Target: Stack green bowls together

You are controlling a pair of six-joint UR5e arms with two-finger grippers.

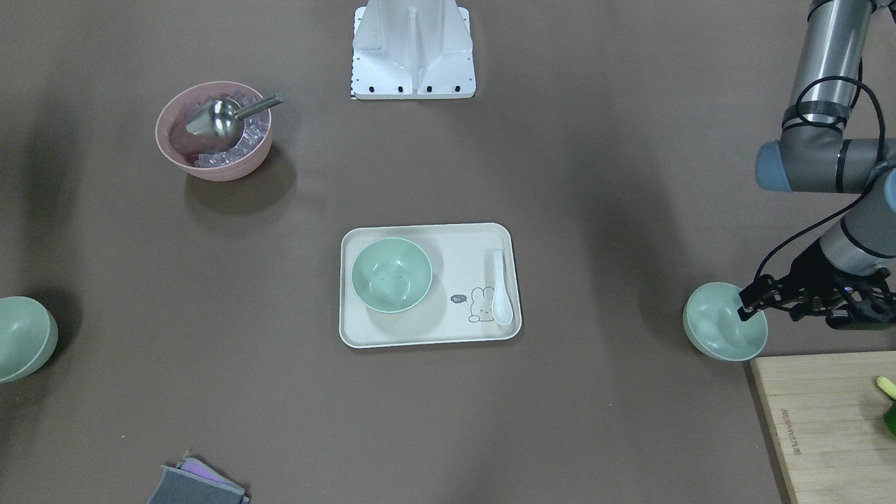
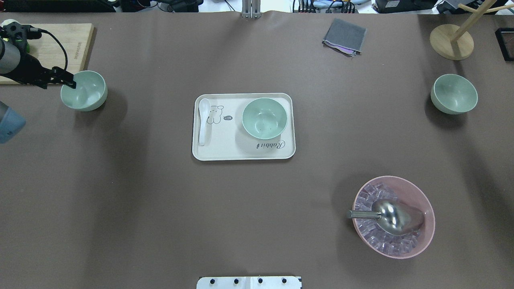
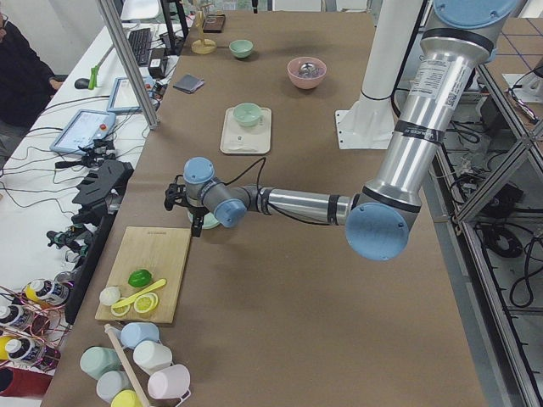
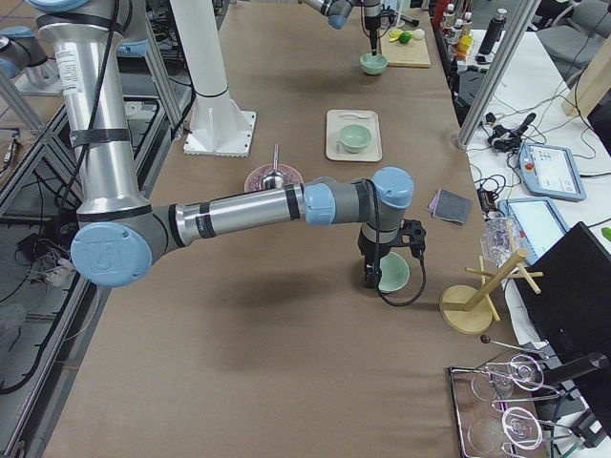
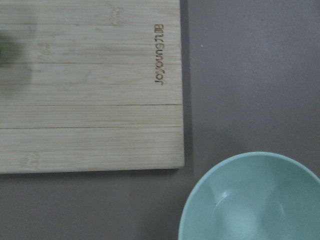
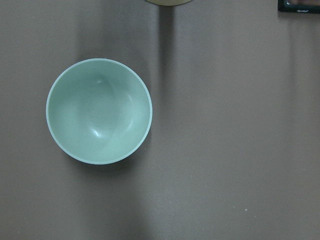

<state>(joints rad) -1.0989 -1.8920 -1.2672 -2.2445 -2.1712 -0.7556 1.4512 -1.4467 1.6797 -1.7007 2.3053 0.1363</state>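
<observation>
Three pale green bowls are in view. One green bowl (image 2: 264, 119) (image 1: 391, 274) stands on the cream tray (image 2: 225, 150). A second (image 2: 86, 92) (image 1: 721, 329) sits at the robot's left, beside the cutting board, and shows in the left wrist view (image 5: 250, 200). My left gripper (image 2: 72, 81) (image 1: 747, 304) points down at this bowl's rim, its fingers wide apart. The third bowl (image 2: 453, 93) (image 1: 21, 339) sits at the robot's right and shows in the right wrist view (image 6: 99, 111). My right gripper (image 4: 370, 272) hangs well above its rim; I cannot tell whether it is open.
A pink bowl (image 2: 429, 208) of ice cubes with a metal scoop (image 2: 391, 216) stands front right. A white spoon (image 2: 204, 120) lies on the tray. A wooden cutting board (image 2: 52, 40), a grey cloth (image 2: 344, 36) and a wooden stand (image 2: 451, 42) are at the far edge.
</observation>
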